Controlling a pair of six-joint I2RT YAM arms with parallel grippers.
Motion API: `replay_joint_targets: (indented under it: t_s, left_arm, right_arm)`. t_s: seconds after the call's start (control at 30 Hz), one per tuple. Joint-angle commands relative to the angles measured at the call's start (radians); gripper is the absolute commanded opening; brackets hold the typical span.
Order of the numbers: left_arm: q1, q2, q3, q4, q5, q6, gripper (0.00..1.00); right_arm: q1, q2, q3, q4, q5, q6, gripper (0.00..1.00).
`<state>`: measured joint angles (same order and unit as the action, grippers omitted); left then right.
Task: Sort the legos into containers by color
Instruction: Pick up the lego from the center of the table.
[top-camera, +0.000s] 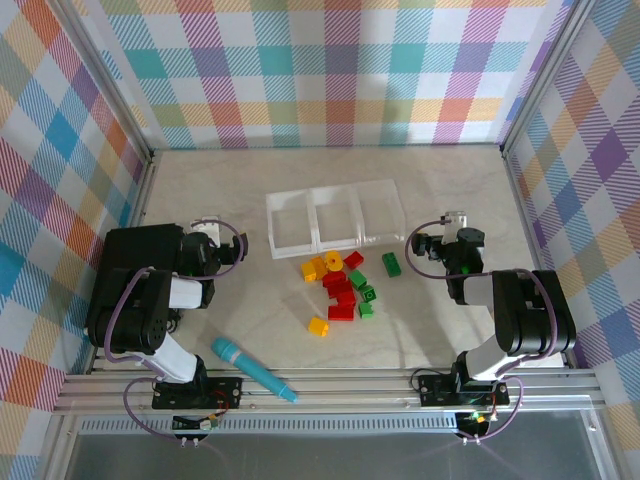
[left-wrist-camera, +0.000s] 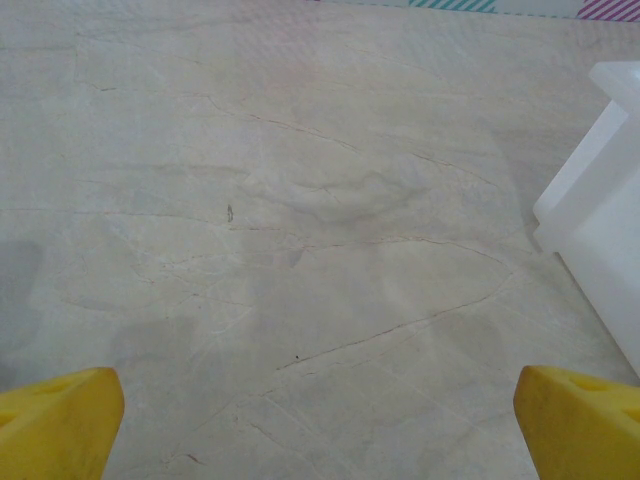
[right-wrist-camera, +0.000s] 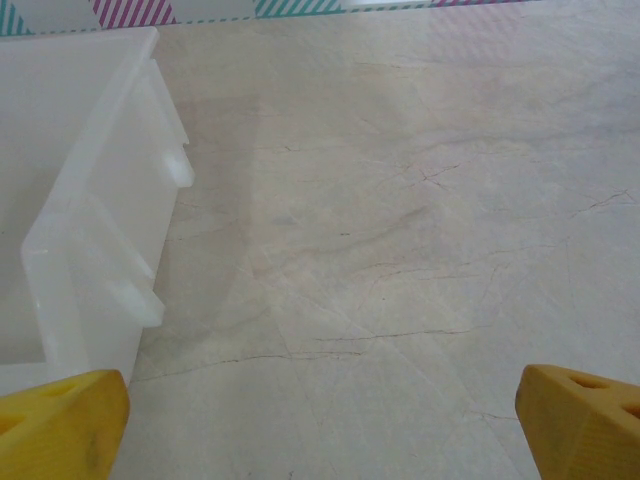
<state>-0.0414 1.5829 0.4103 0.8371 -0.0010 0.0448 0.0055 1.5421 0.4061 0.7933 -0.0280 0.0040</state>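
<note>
Loose legos lie mid-table just in front of the tray: red bricks (top-camera: 340, 286), yellow-orange ones (top-camera: 316, 268) with one apart (top-camera: 318, 325), and green ones (top-camera: 390, 263), (top-camera: 365, 300). The clear whitish tray of three containers (top-camera: 335, 192) stands behind them, and I see no bricks in it. My left gripper (top-camera: 207, 232) rests left of the tray, open, its yellow fingers (left-wrist-camera: 55, 420) wide apart over bare table (left-wrist-camera: 320, 420). My right gripper (top-camera: 452, 222) sits right of the tray, open too (right-wrist-camera: 320, 425), with nothing between its fingers (right-wrist-camera: 585, 420).
A teal pen-like cylinder (top-camera: 252, 368) lies near the front edge by the left arm's base. A black box (top-camera: 135, 255) sits at the left under the left arm. The tray's corner (left-wrist-camera: 600, 190) borders the left wrist view; its wall (right-wrist-camera: 95, 220) flanks the right wrist view.
</note>
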Motion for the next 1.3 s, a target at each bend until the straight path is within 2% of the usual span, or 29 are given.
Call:
replay_joint_targets:
  t_s: [0.0, 0.5, 0.57, 0.6, 0.67, 0.73, 0.8, 1.0, 1.13, 1.27]
  left_arm:
    - [-0.002, -0.003, 0.012, 0.003, -0.003, -0.008, 1.00]
    - [-0.005, -0.003, 0.013, -0.001, -0.013, -0.006, 0.99]
    - [-0.027, -0.042, 0.050, -0.076, -0.071, -0.002, 1.00]
    - [-0.039, -0.078, 0.077, -0.168, -0.081, 0.007, 1.00]
    - [-0.057, -0.147, 0.128, -0.340, -0.114, -0.008, 1.00]
    - [-0.060, -0.192, 0.166, -0.459, -0.127, -0.063, 1.00]
    - [-0.063, -0.244, 0.186, -0.553, -0.126, -0.113, 1.00]
    - [-0.086, -0.526, 0.130, -0.727, -0.126, -0.250, 1.00]
    - [-0.092, -0.741, 0.097, -0.869, -0.084, -0.340, 1.00]
    - [-0.108, -0.906, 0.049, -0.945, -0.056, -0.463, 1.00]
  right_arm:
    - [-0.006, -0.007, 0.019, 0.009, -0.019, 0.003, 0.99]
    - [-0.005, -0.024, 0.019, 0.004, 0.000, 0.009, 0.99]
    - [0.019, -0.125, 0.051, -0.139, 0.098, 0.015, 0.99]
    - [0.027, -0.169, 0.068, -0.217, 0.149, 0.026, 0.99]
    - [0.019, -0.260, 0.132, -0.435, 0.228, 0.144, 0.99]
    - [-0.002, -0.325, 0.193, -0.610, 0.201, 0.244, 0.99]
    - [-0.003, -0.387, 0.206, -0.685, 0.175, 0.306, 0.99]
    - [-0.001, -0.508, 0.265, -0.962, -0.091, 0.473, 0.99]
    - [0.034, -0.481, 0.312, -1.120, -0.236, 0.454, 0.99]
    - [0.168, -0.380, 0.405, -1.303, -0.169, 0.372, 0.97]
